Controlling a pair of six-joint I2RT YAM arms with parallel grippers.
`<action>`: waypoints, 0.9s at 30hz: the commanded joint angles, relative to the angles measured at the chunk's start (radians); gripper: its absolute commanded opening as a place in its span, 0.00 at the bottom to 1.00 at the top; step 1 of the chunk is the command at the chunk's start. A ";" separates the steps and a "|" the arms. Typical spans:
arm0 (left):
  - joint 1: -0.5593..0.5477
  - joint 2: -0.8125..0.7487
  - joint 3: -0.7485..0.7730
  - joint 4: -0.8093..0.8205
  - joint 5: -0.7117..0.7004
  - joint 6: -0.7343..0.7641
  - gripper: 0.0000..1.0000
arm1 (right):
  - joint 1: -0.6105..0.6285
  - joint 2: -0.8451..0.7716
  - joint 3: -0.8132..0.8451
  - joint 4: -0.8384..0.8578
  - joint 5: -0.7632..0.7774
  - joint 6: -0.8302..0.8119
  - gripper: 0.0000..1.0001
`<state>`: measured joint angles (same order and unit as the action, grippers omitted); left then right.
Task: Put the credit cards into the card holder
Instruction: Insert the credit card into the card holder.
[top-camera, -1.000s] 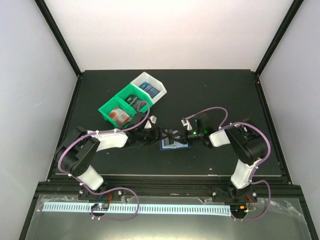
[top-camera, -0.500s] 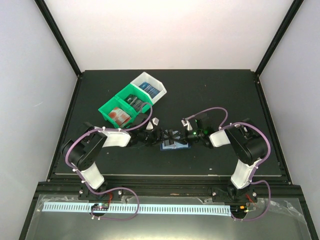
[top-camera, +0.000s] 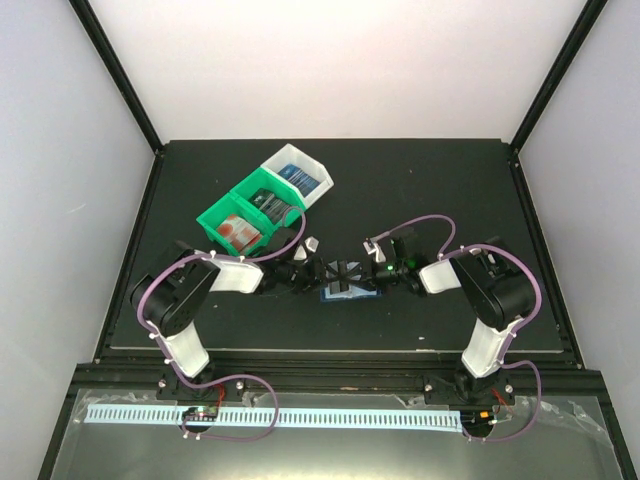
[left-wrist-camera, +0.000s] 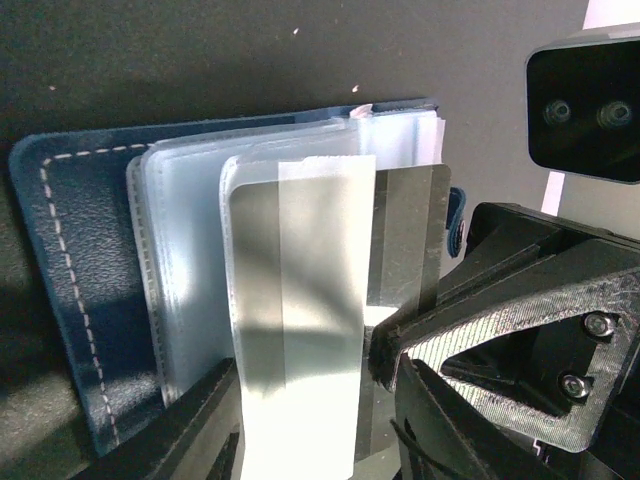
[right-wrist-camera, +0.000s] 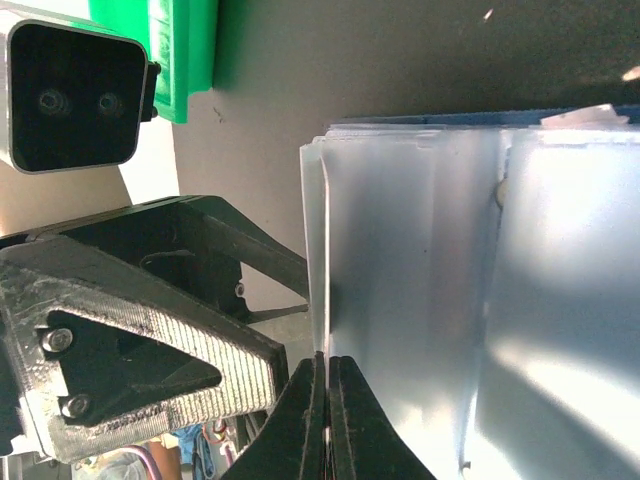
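Note:
The card holder (top-camera: 350, 291), a dark blue wallet with clear pale sleeves, lies open at the table's middle, with both grippers meeting over it. In the left wrist view the card holder (left-wrist-camera: 80, 280) fills the left side. My left gripper (left-wrist-camera: 312, 395) is closing on a pale silvery credit card (left-wrist-camera: 300, 300) between its fingers, the card's far end at the sleeves. My right gripper (right-wrist-camera: 327, 362) is shut on the edge of a clear sleeve (right-wrist-camera: 420, 250) of the card holder. From above, the left gripper (top-camera: 322, 271) and right gripper (top-camera: 363, 273) nearly touch.
A green-and-white three-compartment bin (top-camera: 212, 220) stands at the back left. It holds a red-and-white card (top-camera: 238, 232), a dark card (top-camera: 270, 205) and a blue card (top-camera: 303, 178). Black frame rails edge the table.
My left arm has shifted only a little, its gripper closing at the card holder. The right gripper has stayed at the sleeve.

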<state>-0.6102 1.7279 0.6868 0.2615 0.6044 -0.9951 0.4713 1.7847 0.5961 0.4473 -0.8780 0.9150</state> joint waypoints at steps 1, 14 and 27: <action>-0.001 0.012 0.006 0.075 0.045 -0.006 0.40 | 0.004 -0.009 0.017 -0.020 -0.012 -0.028 0.04; 0.000 0.002 -0.008 0.112 0.052 -0.059 0.24 | 0.004 0.007 0.029 -0.057 0.019 -0.027 0.06; 0.000 0.022 -0.002 0.110 0.057 -0.057 0.03 | 0.003 -0.004 0.036 -0.119 0.063 -0.057 0.25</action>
<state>-0.6033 1.7367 0.6640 0.3088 0.6262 -1.0554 0.4686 1.7847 0.6136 0.3382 -0.8234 0.8806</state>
